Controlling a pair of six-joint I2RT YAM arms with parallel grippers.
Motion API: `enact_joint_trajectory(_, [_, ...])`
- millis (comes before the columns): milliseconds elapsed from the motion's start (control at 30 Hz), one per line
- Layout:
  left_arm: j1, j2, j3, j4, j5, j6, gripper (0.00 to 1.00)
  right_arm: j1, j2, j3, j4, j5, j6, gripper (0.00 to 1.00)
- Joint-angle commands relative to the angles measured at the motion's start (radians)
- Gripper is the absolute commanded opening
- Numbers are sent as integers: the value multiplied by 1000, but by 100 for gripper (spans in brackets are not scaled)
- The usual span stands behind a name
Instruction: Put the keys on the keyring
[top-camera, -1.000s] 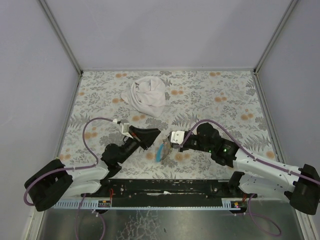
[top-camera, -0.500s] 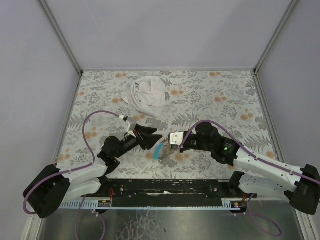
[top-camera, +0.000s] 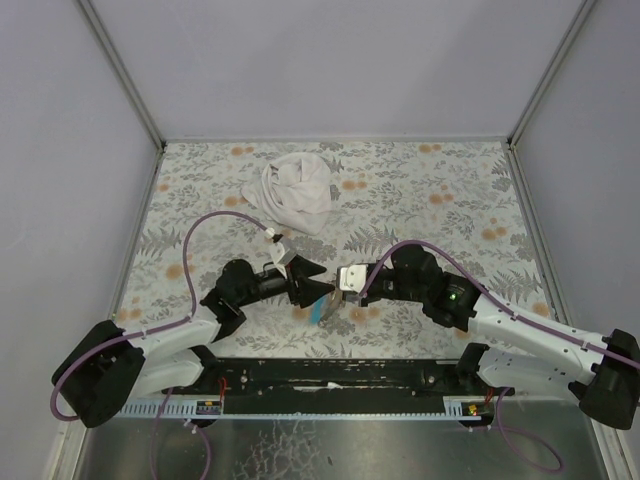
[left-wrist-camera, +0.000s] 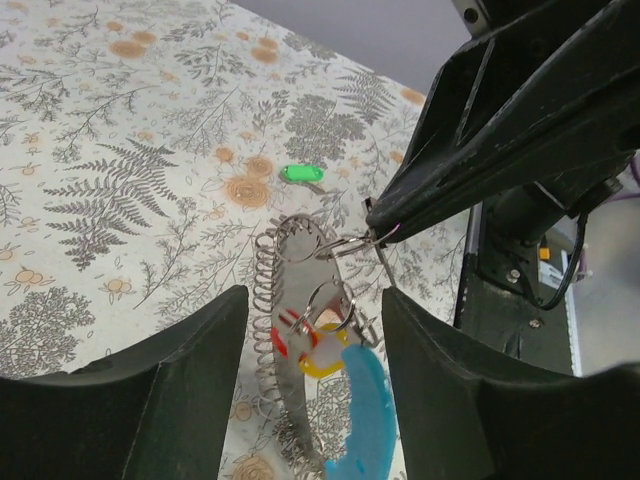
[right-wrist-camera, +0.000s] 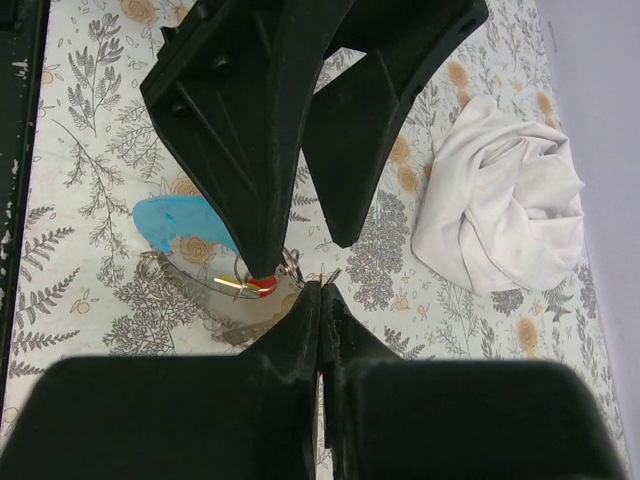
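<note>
The keyring (left-wrist-camera: 330, 300) hangs from my right gripper (left-wrist-camera: 372, 212), which is shut on a small metal ring at its top. It is a thin metal ring with a grey strap, a wire coil and a light-blue piece (left-wrist-camera: 365, 400). A red key (left-wrist-camera: 283, 333) and a yellow key (left-wrist-camera: 318, 366) hang on it. A green key (left-wrist-camera: 302, 173) lies loose on the table beyond. My left gripper (left-wrist-camera: 312, 296) stands open around the hanging bundle, its fingers apart from it. In the right wrist view the right gripper (right-wrist-camera: 322, 288) is shut, with the red key (right-wrist-camera: 262, 283) just left of its tips.
A crumpled white cloth (top-camera: 295, 190) lies at the back of the flower-patterned table (top-camera: 450, 190). The two grippers meet tip to tip near the table's front middle, the left gripper (top-camera: 318, 286) against the right gripper (top-camera: 345, 278). Grey walls close in the sides.
My left gripper has moved right, up to the right gripper's tips, and its jaws have opened around the hanging keyring. The right gripper has stayed shut and hardly moved.
</note>
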Motion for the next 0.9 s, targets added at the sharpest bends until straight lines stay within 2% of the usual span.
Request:
enact_joint_trajectory(0, [5, -8, 37, -72, 22, 81, 56, 7, -16, 56, 21, -28, -13, 0])
enact_joint_trajectory(233, [6, -113, 29, -111, -9, 192, 57, 7, -13, 84, -50, -68, -32, 0])
enact_joint_trajectory(333, [6, -146, 25, -96, 20, 236, 58, 6, -6, 95, -73, -72, -38, 0])
enact_joint_trajectory(567, [6, -85, 80, -118, 166, 282, 57, 6, -1, 114, -90, -73, -51, 0])
enact_joint_trajectory(867, [5, -30, 122, -115, 226, 301, 50, 7, 18, 139, -125, -101, -56, 0])
